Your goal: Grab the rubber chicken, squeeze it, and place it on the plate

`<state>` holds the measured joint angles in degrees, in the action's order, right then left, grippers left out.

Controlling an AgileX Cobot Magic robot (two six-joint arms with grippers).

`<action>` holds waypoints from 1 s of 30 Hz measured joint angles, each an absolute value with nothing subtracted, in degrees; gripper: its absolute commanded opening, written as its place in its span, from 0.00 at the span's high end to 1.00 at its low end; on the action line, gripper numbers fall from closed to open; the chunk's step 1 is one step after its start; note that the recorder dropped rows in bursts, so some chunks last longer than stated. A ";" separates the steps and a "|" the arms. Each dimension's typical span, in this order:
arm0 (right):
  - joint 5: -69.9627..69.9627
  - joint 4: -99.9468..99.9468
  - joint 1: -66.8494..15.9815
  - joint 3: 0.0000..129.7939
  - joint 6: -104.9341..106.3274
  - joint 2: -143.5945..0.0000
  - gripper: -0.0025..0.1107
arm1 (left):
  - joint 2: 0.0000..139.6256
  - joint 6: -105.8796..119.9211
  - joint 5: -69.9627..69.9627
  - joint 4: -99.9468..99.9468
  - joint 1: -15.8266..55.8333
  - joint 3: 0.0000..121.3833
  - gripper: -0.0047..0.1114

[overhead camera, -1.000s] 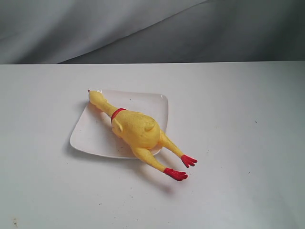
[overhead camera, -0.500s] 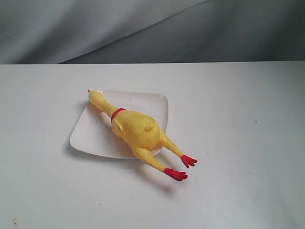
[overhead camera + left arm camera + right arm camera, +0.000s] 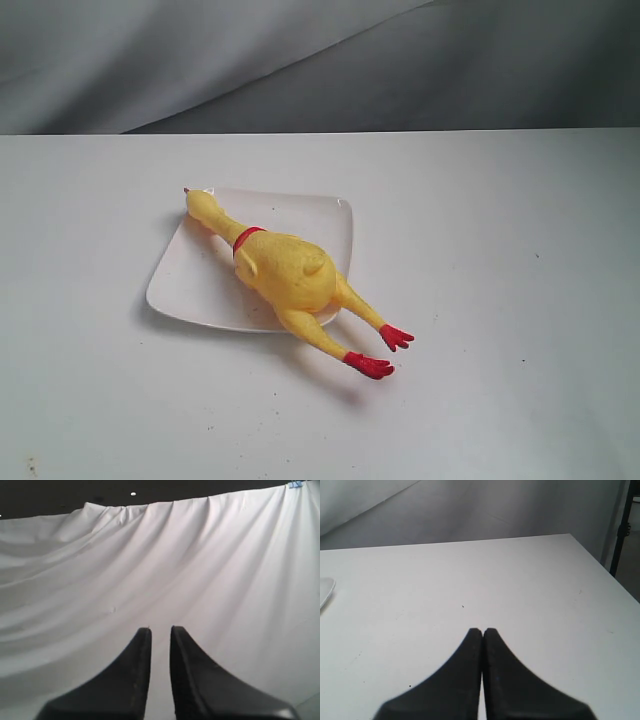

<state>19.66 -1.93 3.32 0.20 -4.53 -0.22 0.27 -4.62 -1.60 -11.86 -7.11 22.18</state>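
The yellow rubber chicken point(image 3: 285, 272) lies diagonally across the white square plate point(image 3: 190, 280). Its head is at the plate's far left corner, and its red feet point(image 3: 383, 352) hang over the near right edge onto the table. Neither gripper shows in the exterior view. In the left wrist view my left gripper point(image 3: 160, 628) faces a white cloth, its jaws a narrow gap apart with nothing between them. My right gripper point(image 3: 482, 630) is shut and empty above bare table, and a corner of the plate point(image 3: 325, 591) shows at that view's edge.
A grey cloth backdrop point(image 3: 320, 60) hangs behind the white table point(image 3: 500, 300). In the right wrist view the table's side edge point(image 3: 605, 570) shows, with a black stand point(image 3: 620, 530) beyond it.
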 measured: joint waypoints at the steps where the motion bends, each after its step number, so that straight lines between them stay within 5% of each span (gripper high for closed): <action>1: 19.66 -1.93 3.32 0.20 -4.53 -0.22 0.98 | 0.27 -4.51 -2.70 -11.73 -7.11 22.18 0.83; 20: 19.66 -1.93 3.32 0.20 -4.53 -0.22 0.98 | 0.13 -3.29 -9.51 -1.43 -7.11 1.04 0.83; 30: 19.66 -1.93 3.32 0.20 -4.53 -0.22 0.98 | 0.13 -3.19 -16.00 -0.39 -7.11 0.28 0.83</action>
<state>19.66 -1.93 3.32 0.20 -4.53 -0.22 0.13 -3.19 -16.00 -0.39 -7.11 0.28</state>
